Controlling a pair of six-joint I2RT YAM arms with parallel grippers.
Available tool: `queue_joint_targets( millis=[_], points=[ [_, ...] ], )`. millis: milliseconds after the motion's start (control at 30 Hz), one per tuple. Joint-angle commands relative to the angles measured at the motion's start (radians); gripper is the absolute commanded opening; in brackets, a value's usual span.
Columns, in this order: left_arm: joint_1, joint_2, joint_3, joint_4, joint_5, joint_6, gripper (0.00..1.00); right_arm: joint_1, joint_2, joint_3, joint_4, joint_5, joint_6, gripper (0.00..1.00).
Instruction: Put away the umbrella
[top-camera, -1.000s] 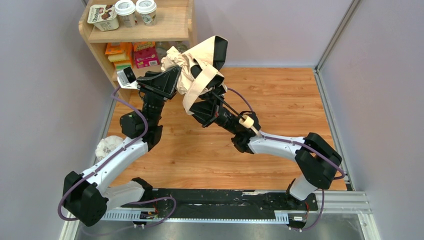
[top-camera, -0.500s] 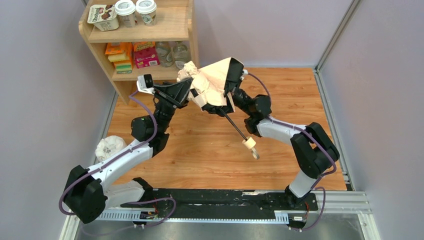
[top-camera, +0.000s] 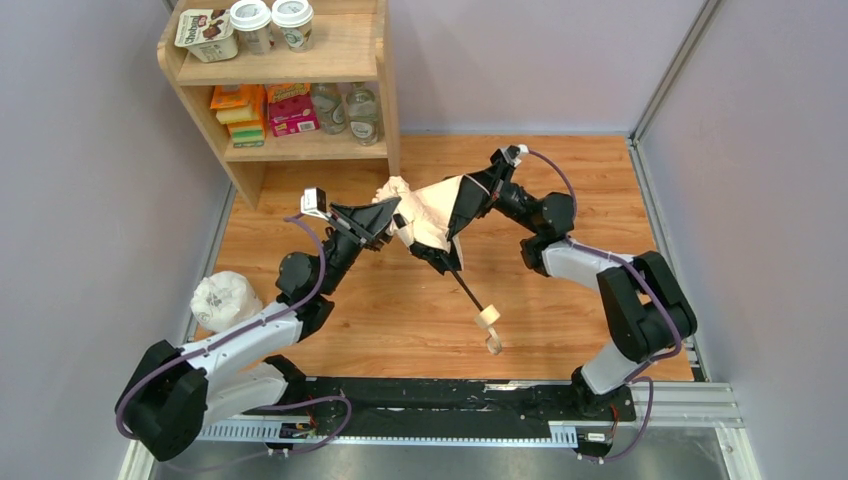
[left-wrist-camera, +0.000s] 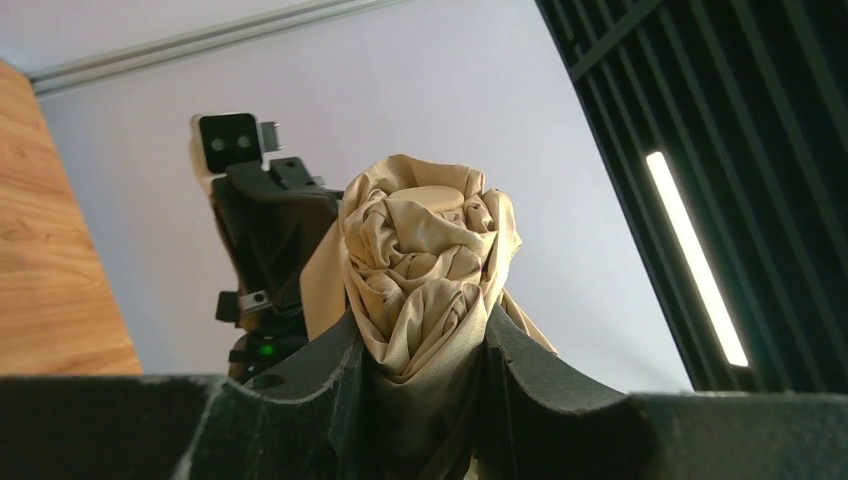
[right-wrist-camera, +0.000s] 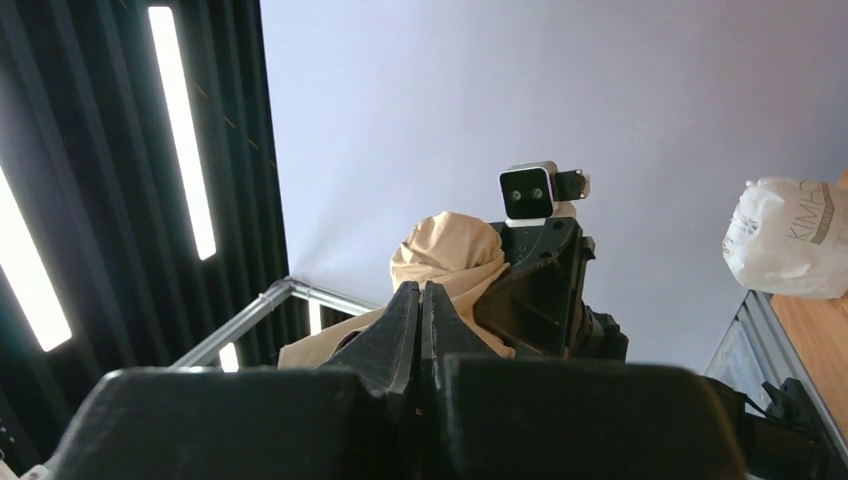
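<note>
The umbrella (top-camera: 432, 208) is held in the air over the wooden floor, its beige canopy crumpled between both grippers. Its thin black shaft (top-camera: 464, 288) slopes down toward me and ends in the small wooden handle (top-camera: 487, 317), with the strap hanging below it. My left gripper (top-camera: 388, 218) is shut on the twisted, bunched top of the canopy (left-wrist-camera: 425, 250), which fills the gap between its fingers. My right gripper (top-camera: 468, 203) is shut on a thin fold of canopy fabric (right-wrist-camera: 445, 255) from the opposite side, its jaws almost together.
A wooden shelf unit (top-camera: 385, 100) stands at the back left with cups, boxes and bottles on it. A white lumpy plastic bag (top-camera: 222, 298) lies by the left wall and also shows in the right wrist view (right-wrist-camera: 790, 240). Grey walls enclose the floor.
Both arms have carried the umbrella away from the shelf, lower and nearer to me. The canopy has bunched smaller, and the shaft and handle have swung down toward the front.
</note>
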Motion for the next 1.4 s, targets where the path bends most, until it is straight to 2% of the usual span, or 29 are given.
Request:
queue_joint_targets(
  millis=[0, 100, 200, 300, 433, 533, 600, 700, 800, 867, 967, 1100, 1167, 1200, 1300, 1367],
  points=[
    [-0.004, -0.075, -0.042, -0.086, 0.049, -0.032, 0.00, -0.024, -0.067, 0.003, 0.194, -0.046, -0.048, 0.00],
    [-0.004, -0.108, -0.062, -0.179, 0.069, 0.010, 0.00, -0.027, -0.116, -0.020, 0.094, -0.084, -0.140, 0.00],
    [-0.004, -0.165, -0.120, -0.279, -0.014, 0.099, 0.00, -0.027, -0.169, -0.072, 0.069, -0.077, -0.180, 0.00],
    [-0.011, -0.211, -0.201, -0.239, -0.129, 0.128, 0.00, -0.015, -0.253, -0.162, -0.051, -0.042, -0.272, 0.00],
    [-0.013, -0.217, -0.201, -0.283, -0.172, 0.157, 0.00, 0.030, -0.325, -0.239, -0.059, 0.003, -0.327, 0.00],
    [-0.016, -0.236, -0.194, -0.381, -0.194, 0.151, 0.00, 0.087, -0.438, -0.204, -0.327, 0.021, -0.479, 0.00],
    [-0.024, -0.246, -0.208, -0.412, -0.258, 0.134, 0.00, 0.102, -0.520, -0.181, -0.459, 0.049, -0.565, 0.00],
    [-0.024, -0.250, -0.214, -0.448, -0.310, 0.108, 0.00, 0.105, -0.583, -0.173, -0.544, 0.072, -0.621, 0.00],
    [-0.024, -0.218, -0.235, -0.356, -0.318, 0.075, 0.00, 0.108, -0.588, -0.181, -0.556, 0.066, -0.640, 0.00],
    [-0.024, -0.220, -0.209, -0.391, -0.298, 0.070, 0.00, 0.119, -0.580, -0.179, -0.560, 0.052, -0.659, 0.00],
    [-0.039, -0.222, -0.185, -0.484, -0.302, 0.087, 0.00, 0.149, -0.572, -0.138, -0.602, 0.035, -0.709, 0.00],
    [-0.053, -0.236, -0.139, -0.607, -0.341, 0.103, 0.00, 0.197, -0.574, -0.048, -0.765, 0.041, -0.818, 0.00],
    [-0.062, -0.245, -0.091, -0.725, -0.352, 0.125, 0.00, 0.231, -0.566, -0.008, -0.841, 0.060, -0.879, 0.00],
    [-0.066, -0.242, -0.061, -0.777, -0.359, 0.145, 0.00, 0.245, -0.542, 0.023, -0.904, 0.057, -0.901, 0.00],
    [-0.089, -0.240, -0.017, -0.862, -0.375, 0.157, 0.00, 0.275, -0.467, 0.065, -0.931, 0.035, -0.927, 0.00],
    [-0.099, -0.228, 0.038, -0.983, -0.382, 0.174, 0.00, 0.307, -0.413, 0.106, -0.990, 0.021, -0.967, 0.00]
  ],
)
